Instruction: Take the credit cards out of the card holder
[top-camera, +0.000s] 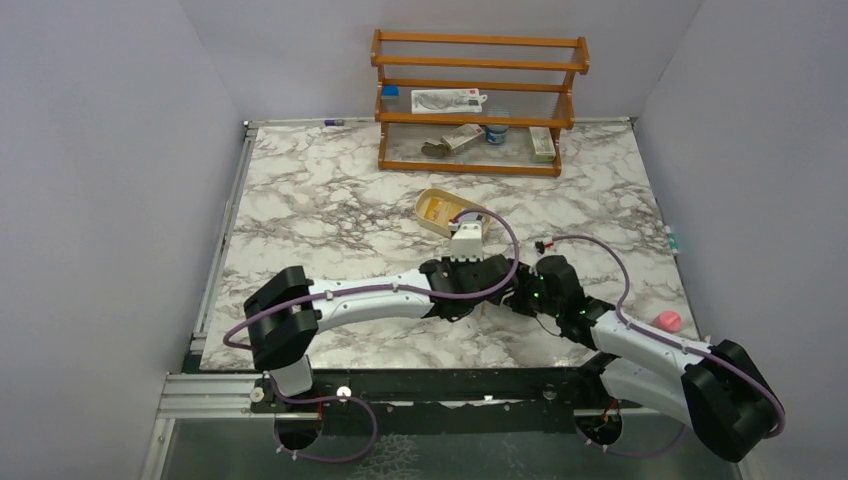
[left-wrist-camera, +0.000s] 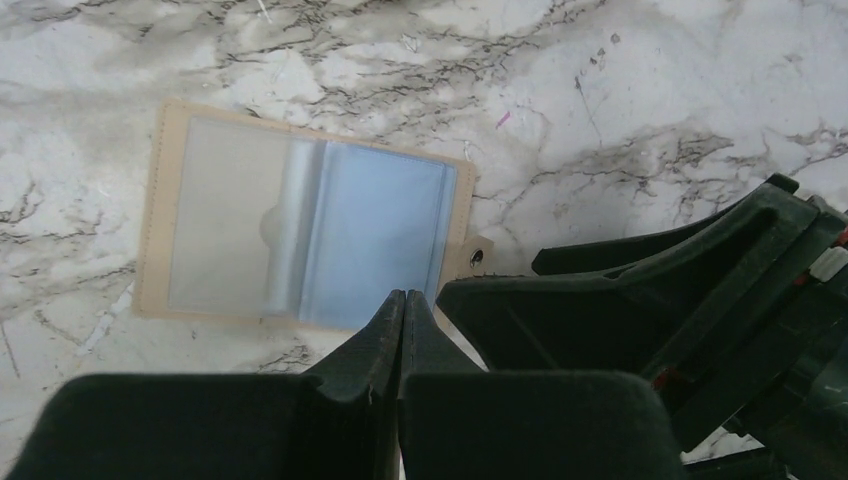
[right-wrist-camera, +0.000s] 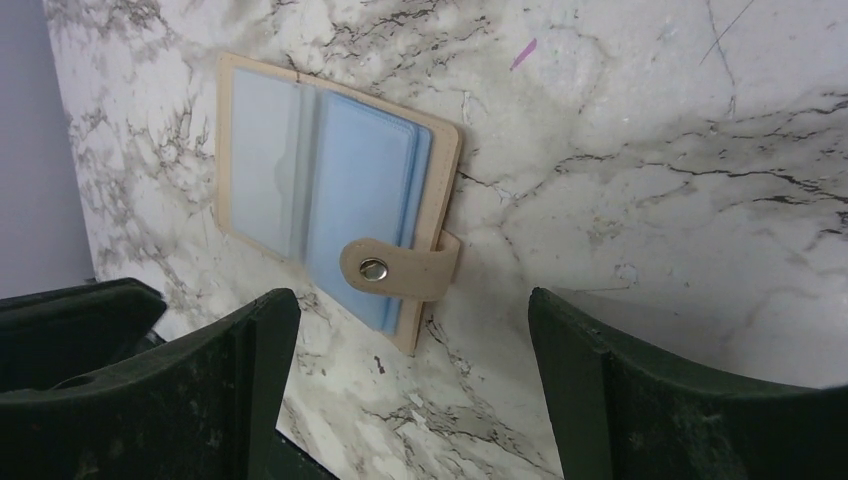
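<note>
pink object (top-camera: 667, 321): small, rounded, on the marble counter (top-camera: 330, 200) close to the right edge, toward the near-right corner.
left gripper (left-wrist-camera: 403, 308): fingers pressed flat together, nothing visible between them. Tips sit at the near edge of the holder's blue half; can't tell if they touch it.
right gripper (right-wrist-camera: 408, 297): jaws wide apart, empty, right beside the left gripper and above the holder's strap side.
card holder (left-wrist-camera: 300, 235): lies open and flat on the counter, about mid-width and nearer the near edge than the far one. Both wrists cover it in the top view. Tan border, one half a clear sleeve, the other light blue.
snap strap (right-wrist-camera: 395, 268): sticking up from the blue half's outer edge, metal stud up.
credit cards: can't tell whether the sleeves hold any.
oval tray (top-camera: 432, 222): tan, just beyond the grippers, mid-counter.
yellow-orange card (top-camera: 436, 208): flat in the tray; too small to confirm details.
wooden rack (top-camera: 478, 40): at the far edge, small packets and containers on its shelves.
</note>
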